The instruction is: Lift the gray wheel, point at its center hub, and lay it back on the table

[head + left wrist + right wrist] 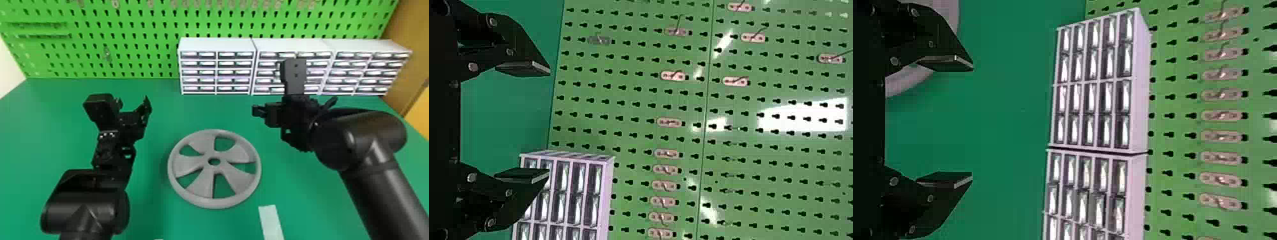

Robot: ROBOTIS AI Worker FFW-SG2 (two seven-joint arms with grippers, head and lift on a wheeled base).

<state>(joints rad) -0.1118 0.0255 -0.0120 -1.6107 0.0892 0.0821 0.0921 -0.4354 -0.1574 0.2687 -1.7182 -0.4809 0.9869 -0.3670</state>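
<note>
The gray wheel point(207, 203) lies flat on the green table point(166, 111), its center hub facing up, between the two arms. To its left and farther back, above the table, my left gripper point(134, 103) stands open. On the other side, my right gripper point(274, 111) is held behind and to the right of the wheel, touching nothing. In the left wrist view the left gripper point(548, 122) has its fingers wide apart with nothing between them. The right wrist view has the right gripper point(972, 122) open too, with part of the wheel point(950, 15) behind one finger.
White drawer cabinets point(217, 44) stand along the table's back right, behind the right gripper. A green pegboard point(127, 60) rises at the back edge. A pale strip point(270, 221) lies on the table near the front, right of the wheel.
</note>
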